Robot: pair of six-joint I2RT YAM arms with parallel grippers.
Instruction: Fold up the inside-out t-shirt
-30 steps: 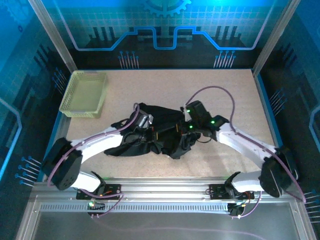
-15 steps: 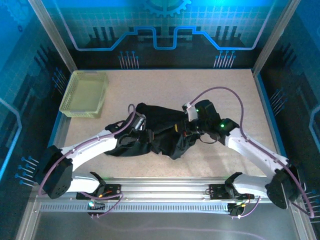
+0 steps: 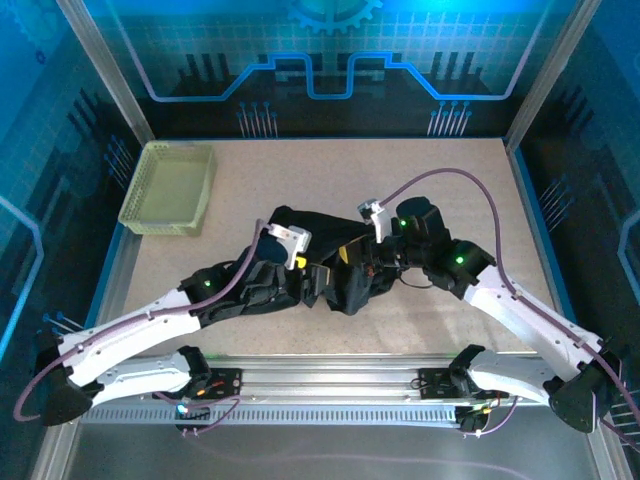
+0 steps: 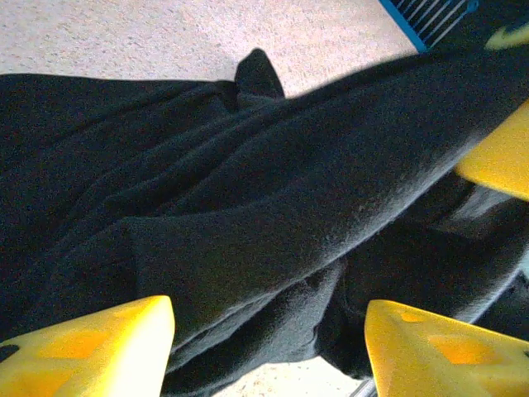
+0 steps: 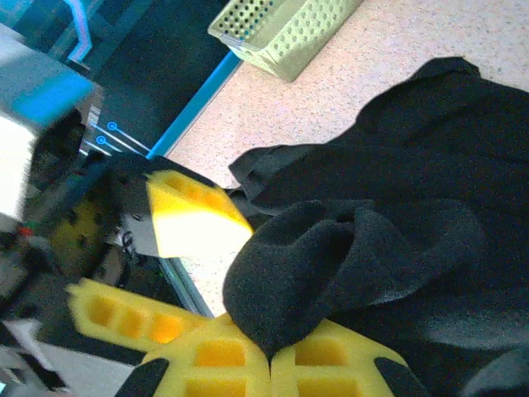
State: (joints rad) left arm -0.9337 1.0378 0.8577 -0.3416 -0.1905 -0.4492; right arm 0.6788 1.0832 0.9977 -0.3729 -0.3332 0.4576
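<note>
Right gripper: jaws pressed together on a bunched fold of the black t-shirt. The garment spreads above and to the right of the jaws over the speckled tabletop. Just left of the jaws, the left gripper, jaws standing apart. Pale green mesh basket lies well beyond the jaws, clear of the shirt.

Blue glow around; even overhead light; wrist views soft; inside-out t-shirt underexposed.

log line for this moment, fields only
left end effector: open over t-shirt | right end effector: shut on t-shirt fold | t-shirt: bunched, not yet folded
</note>
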